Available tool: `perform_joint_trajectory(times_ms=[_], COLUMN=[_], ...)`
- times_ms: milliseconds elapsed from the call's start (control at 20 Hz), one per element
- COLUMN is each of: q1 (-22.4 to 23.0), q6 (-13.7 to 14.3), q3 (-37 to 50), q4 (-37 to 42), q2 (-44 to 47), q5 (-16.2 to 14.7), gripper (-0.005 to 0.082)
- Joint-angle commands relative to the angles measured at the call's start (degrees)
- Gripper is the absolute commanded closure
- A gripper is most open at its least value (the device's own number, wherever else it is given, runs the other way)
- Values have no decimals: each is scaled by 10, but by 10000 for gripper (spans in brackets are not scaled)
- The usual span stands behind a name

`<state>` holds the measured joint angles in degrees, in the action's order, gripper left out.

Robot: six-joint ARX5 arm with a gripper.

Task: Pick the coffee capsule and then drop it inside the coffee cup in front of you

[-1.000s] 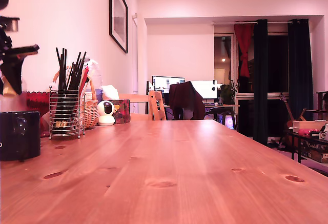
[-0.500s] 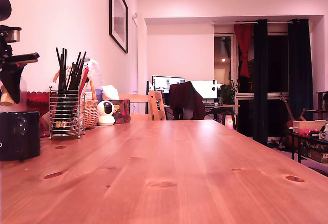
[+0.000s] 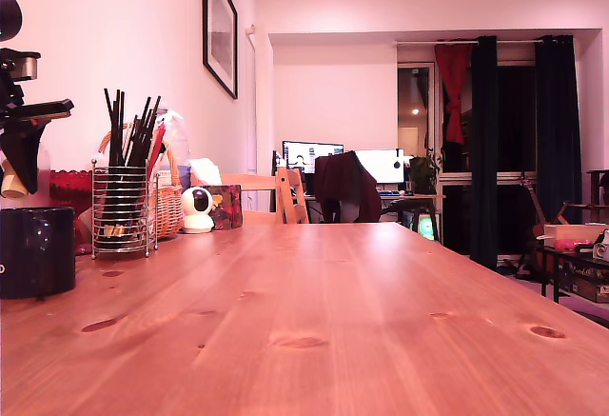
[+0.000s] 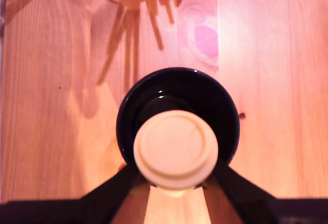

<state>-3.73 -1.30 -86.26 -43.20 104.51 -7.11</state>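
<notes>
The coffee cup (image 3: 36,250) is a glossy black mug standing on the wooden table at the exterior view's left edge; from the wrist view I look down into its dark opening (image 4: 205,93). My gripper (image 4: 176,180) is shut on the coffee capsule (image 4: 176,149), a cream round capsule held directly over the cup's mouth. In the exterior view the gripper (image 3: 13,180) hangs just above the cup with the capsule (image 3: 11,186) at its tip, clear of the rim.
A wire holder (image 3: 122,208) full of dark sticks stands just beyond the cup, with a wicker basket (image 3: 168,208), a small white camera (image 3: 197,210) and a patterned box (image 3: 225,207) behind it. The bare wooden table (image 3: 343,311) stretches to the exterior view's right.
The gripper with the capsule dropped slightly lower toward the cup over the last second, then held still in the last half second.
</notes>
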Motion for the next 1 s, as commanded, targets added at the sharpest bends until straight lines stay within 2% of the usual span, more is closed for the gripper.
perform_joint_trajectory(times_ms=[0, 550, 600, 650, 750, 800, 950], q1=[4, 4, 4, 4, 4, 4, 4], q6=[3, 2, 2, 2, 2, 3, 3], q3=[-6, -6, -6, -6, -6, -6, -6], q4=[10, 12, 12, 13, 12, 12, 17], q2=[17, 17, 17, 17, 17, 17, 16], q5=[1, 1, 1, 1, 1, 1, 1], gripper=[622, 602, 542, 416, 101, 41, 40])
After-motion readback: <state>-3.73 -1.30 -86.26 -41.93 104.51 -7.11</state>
